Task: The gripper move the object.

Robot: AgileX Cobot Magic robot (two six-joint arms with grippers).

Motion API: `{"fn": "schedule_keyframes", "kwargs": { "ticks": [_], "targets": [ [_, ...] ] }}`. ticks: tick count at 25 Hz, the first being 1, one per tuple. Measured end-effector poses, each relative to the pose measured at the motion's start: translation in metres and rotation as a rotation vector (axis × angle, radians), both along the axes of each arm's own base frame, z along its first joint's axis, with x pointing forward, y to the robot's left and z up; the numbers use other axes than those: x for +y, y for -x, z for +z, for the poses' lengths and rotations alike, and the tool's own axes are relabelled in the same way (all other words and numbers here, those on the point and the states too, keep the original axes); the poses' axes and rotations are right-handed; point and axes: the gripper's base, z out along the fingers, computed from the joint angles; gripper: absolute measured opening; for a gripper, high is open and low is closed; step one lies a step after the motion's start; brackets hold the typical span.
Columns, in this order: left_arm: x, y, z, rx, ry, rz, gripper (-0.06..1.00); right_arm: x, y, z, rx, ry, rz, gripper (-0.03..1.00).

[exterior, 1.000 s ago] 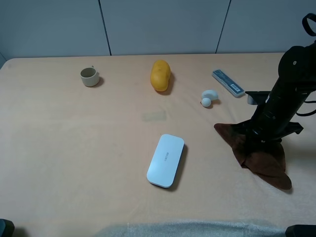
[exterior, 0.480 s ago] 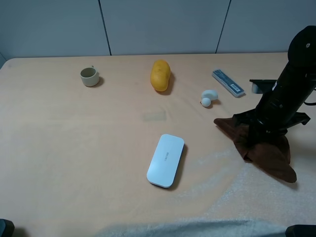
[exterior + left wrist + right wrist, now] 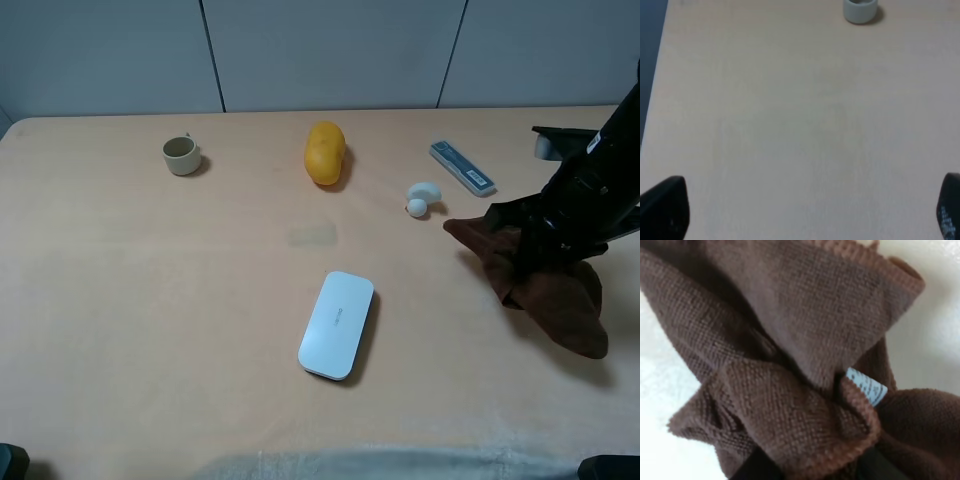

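Jaws of right gripper [image 3: 535, 255] closed on brown cloth [image 3: 568, 300] — judged soft, light, limp; bunched fold offers surest hold

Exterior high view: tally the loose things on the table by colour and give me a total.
White: 2, the oblong case and the small curved piece
Yellow-orange: 1, the fruit
Brown: 1, the cloth
Grey-green: 1, the cup
Blue-grey: 1, the flat box
Total: 6
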Motion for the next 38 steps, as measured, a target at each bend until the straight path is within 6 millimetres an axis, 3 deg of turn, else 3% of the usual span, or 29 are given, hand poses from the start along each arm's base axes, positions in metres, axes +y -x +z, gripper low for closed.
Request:
{"fn": "schedule_keyframes", "kwargs": {
  "ticks": [9, 23, 38],
  "targets": [
    [0.0, 0.0, 0.0, 0.0, 0.0, 0.0, 0.99, -0.001, 0.01, 0.02, 0.012, -0.005, -0.003, 0.13],
    [0.0, 0.0, 0.0, 0.0, 0.0, 0.0, 0.99, 0.005, -0.007, 0.071, 0.003, -0.034, 0.012, 0.13],
    [0.0, 0.0, 0.0, 0.0, 0.0, 0.0, 0.99, 0.063, -0.005, 0.105, -0.103, -0.032, 0.154, 0.13]
  ]
}}
